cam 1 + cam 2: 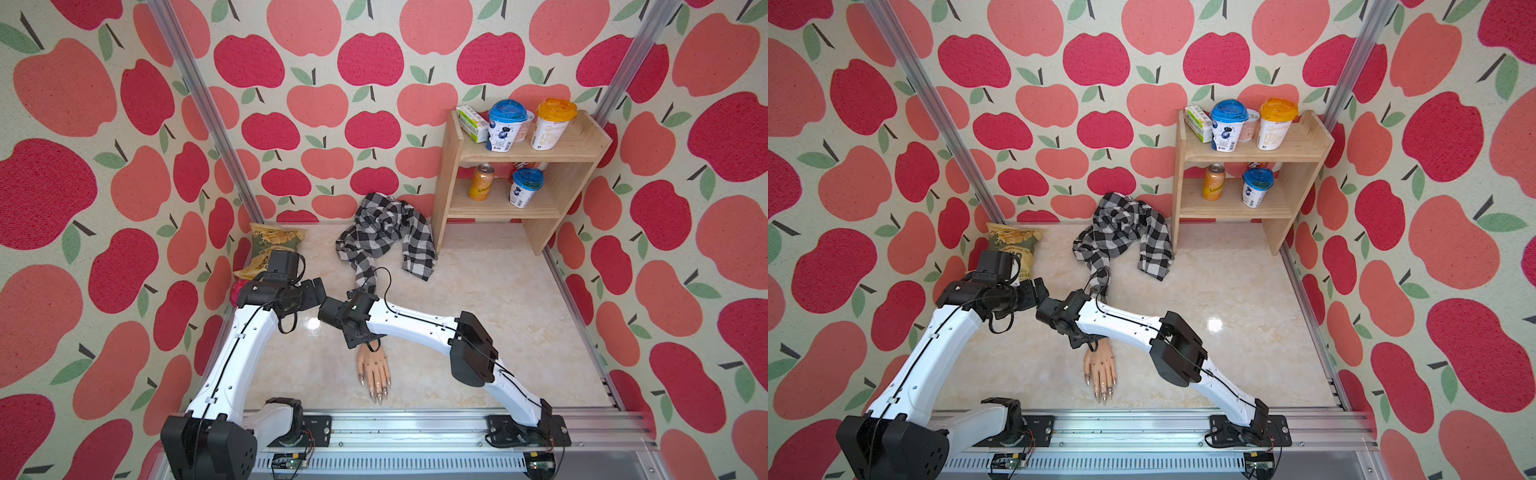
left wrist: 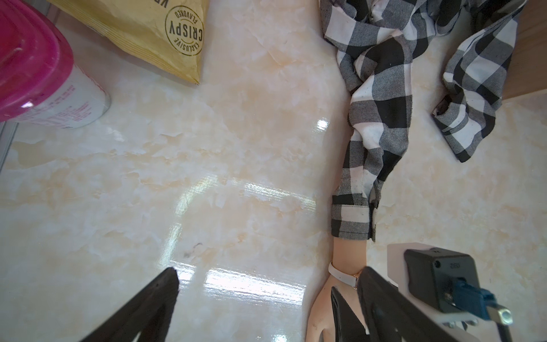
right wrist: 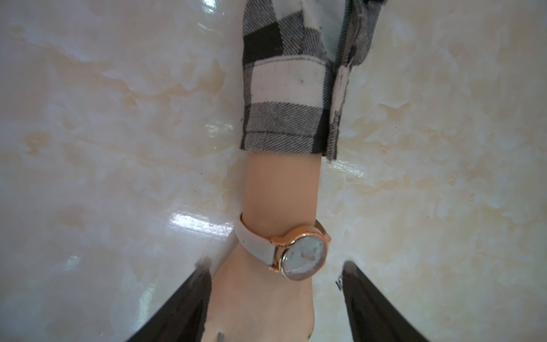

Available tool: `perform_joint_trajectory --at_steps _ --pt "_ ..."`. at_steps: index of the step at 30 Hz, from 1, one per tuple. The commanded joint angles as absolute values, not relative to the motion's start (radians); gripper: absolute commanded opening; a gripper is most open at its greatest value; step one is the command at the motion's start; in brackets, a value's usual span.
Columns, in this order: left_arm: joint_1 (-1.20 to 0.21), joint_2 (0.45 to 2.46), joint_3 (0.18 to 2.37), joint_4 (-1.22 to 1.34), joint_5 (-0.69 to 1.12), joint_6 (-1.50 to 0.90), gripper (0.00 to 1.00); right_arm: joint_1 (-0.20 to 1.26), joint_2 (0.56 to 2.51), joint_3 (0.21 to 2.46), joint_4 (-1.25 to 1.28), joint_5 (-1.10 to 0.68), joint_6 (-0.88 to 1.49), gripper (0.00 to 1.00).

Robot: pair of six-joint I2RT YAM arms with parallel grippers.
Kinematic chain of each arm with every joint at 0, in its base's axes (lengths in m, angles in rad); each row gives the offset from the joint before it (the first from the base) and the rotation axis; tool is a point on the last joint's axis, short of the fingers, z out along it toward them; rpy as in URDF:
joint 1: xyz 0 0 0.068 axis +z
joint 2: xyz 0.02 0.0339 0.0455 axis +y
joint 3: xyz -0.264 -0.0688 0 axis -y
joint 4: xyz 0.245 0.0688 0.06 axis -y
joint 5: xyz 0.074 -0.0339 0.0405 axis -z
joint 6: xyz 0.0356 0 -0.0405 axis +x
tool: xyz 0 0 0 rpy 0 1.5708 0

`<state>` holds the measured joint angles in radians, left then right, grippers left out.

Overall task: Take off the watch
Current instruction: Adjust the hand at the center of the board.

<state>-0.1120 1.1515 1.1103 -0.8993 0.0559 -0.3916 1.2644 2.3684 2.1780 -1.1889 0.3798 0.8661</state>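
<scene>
Robot lab cell: aluminium frame (image 1: 202, 104), apple-print walls (image 1: 332, 62), arm rail (image 1: 415, 428) just past hand's (image 1: 372, 365) fingertips, prop shelf (image 1: 446, 178) well beyond its wrist.

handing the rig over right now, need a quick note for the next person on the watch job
Left gripper: open, empty, over bare table beside the mannequin hand.
Right gripper: open, fingers either side of the mannequin hand close to the watch, clamping nothing.
Watch: strapped round the wrist, between the hand and the checked cuff.
Done: approach only; the watch is not yet off.
Left: probably close on the strap or case, then slide it off over the fingers.
</scene>
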Motion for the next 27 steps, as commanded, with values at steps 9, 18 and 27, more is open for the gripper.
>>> perform_joint_trajectory --at_steps 9,18,27 --pt "-0.141 1.094 1.091 -0.939 0.189 -0.339 0.97 1.253 2.537 2.293 -1.247 0.359 0.885 0.72" --pt "-0.13 1.068 1.081 -0.931 0.211 -0.333 0.97 1.24 2.578 2.307 -1.293 0.331 0.905 0.71" --pt "-0.179 1.061 1.088 -0.93 0.224 -0.32 0.97 1.249 2.526 2.23 -1.344 0.366 1.009 0.75"
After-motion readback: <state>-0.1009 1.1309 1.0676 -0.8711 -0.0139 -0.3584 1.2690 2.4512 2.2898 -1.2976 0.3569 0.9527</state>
